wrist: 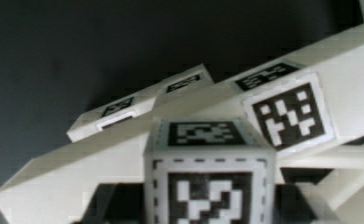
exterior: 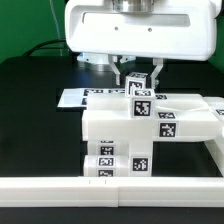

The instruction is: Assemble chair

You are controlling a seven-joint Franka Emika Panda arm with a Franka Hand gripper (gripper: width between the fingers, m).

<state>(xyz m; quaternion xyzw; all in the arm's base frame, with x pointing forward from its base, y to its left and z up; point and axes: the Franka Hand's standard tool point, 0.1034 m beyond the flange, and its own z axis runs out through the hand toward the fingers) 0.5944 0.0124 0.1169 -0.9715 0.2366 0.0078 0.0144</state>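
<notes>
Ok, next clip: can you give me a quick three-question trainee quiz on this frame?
1. True or false: the pincer is directly above the chair.
2. What colour is the table? A black, B white, C green.
3. In the exterior view, which flat tagged thing lies on the table behind the chair?

Key: 1 true; 2 A; 3 the marker board.

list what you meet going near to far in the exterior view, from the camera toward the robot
long plain white rail → chunky white plastic chair assembly with black-and-white square tags → thin flat white marker board lying on the black table → glossy white robot arm
</notes>
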